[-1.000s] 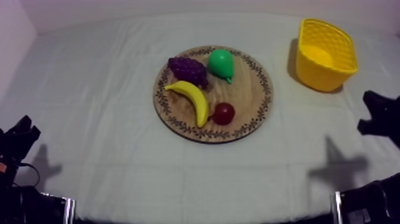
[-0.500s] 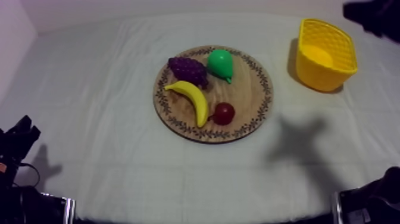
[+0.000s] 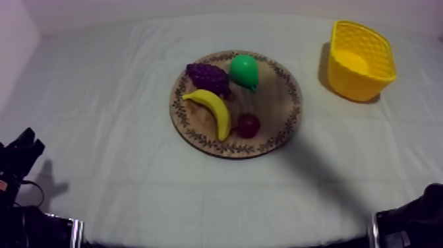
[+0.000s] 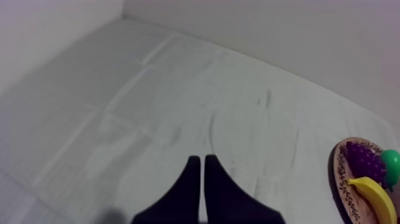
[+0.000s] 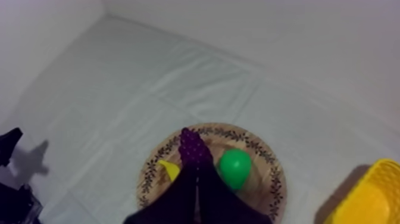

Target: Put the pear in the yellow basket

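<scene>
A green toy pear (image 3: 244,70) lies at the far edge of a round wooden board with a patterned rim (image 3: 280,128).
A purple bunch of grapes (image 3: 207,77) sits just beside it; a yellow banana (image 3: 212,109) and a small red fruit (image 3: 248,125) lie nearer. The yellow basket (image 3: 359,86) stands well apart on the tabletop (image 3: 112,99), to the right. The right tool (image 5: 195,173) hangs above the board, fingers together in a narrow wedge, holding nothing. The left tool (image 4: 199,161) is equally narrow, over bare cloth.

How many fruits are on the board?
4, all on the wooden board: bunch of grapes and pear at the far side, banana nearer, small red fruit by its near tip. None seems hidden.
</scene>
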Available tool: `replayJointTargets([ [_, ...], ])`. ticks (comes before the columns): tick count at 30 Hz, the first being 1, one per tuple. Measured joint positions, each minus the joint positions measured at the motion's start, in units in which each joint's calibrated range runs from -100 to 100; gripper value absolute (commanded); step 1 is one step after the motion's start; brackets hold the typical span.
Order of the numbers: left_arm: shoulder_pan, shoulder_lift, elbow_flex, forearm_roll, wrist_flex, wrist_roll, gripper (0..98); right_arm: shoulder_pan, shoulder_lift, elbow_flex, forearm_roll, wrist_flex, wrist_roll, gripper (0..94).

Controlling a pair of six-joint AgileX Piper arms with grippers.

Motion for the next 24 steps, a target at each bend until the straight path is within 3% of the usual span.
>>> replayJointTargets([
  [9,0.0,0.0,0.0,0.0,0.0,0.0,0.1,0.6,17.5,1.3,-0.6,-2.6,0.2,2.6],
  [16,0.0,0.0,0.0,0.0,0.0,0.0,0.1,0.9,19.7,4.8,-0.2,-4.6,0.2,4.0],
  [17,0.0,0.0,0.0,0.0,0.0,0.0,0.1,0.9,19.7,5.3,-0.1,-4.8,0.2,9.9],
  [18,0.0,0.0,0.0,0.0,0.0,0.0,0.1,0.9,19.7,5.8,0.0,-4.8,0.2,22.1],
  [20,0.0,0.0,0.0,0.0,0.0,0.0,0.1,0.9,19.7,6.7,-0.1,-5.0,0.4,54.2],
  [21,0.0,0.0,0.0,0.0,0.0,0.0,0.1,0.9,19.7,7.1,-0.2,-5.5,0.8,65.7],
  [22,0.0,0.0,0.0,0.0,0.0,0.0,0.1,0.9,19.7,7.5,-0.4,-6.2,1.1,72.7],
  [24,0.0,0.0,0.0,0.0,0.0,0.0,0.1,1.0,19.7,8.2,-0.7,-7.0,1.8,77.5],
])
